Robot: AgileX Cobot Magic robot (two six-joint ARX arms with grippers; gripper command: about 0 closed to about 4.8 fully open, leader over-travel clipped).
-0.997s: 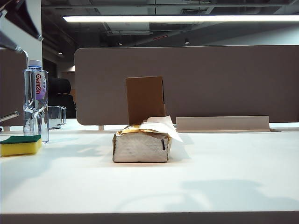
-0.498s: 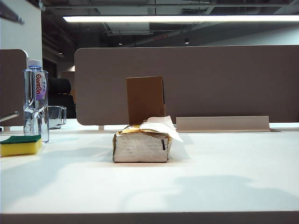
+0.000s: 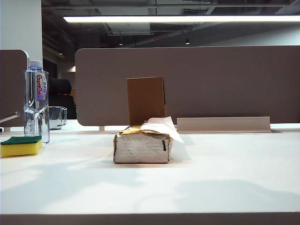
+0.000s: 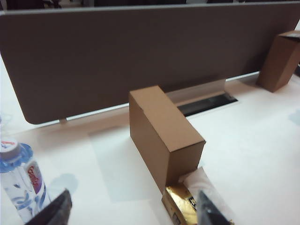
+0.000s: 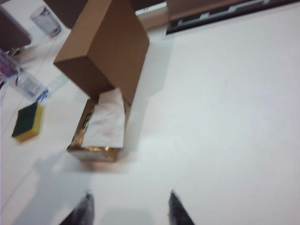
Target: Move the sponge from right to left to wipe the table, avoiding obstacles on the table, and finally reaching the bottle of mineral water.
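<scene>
Sponge [image 3: 21, 146]: lies free at counter's [image 3: 211, 173] left edge, just beside bottle [image 3: 36, 101].
Left pincer [image 4: 133, 213]: apart, empty, raised.
Right pincer [image 5: 129, 208]: apart, empty, raised.
Advice: keep both clear of tissue pack [image 3: 142, 144].

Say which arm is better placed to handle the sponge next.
Probably left. The sponge lies on the table's left, beside the bottle. The open, empty left claw hangs over that side; the open right claw is beyond the tissue pack.

Brown desk partition [image 3: 187, 84] under long ceiling strip light [image 3: 178, 18], dark open-plan office bkgd w/ exposed ceiling.
</scene>
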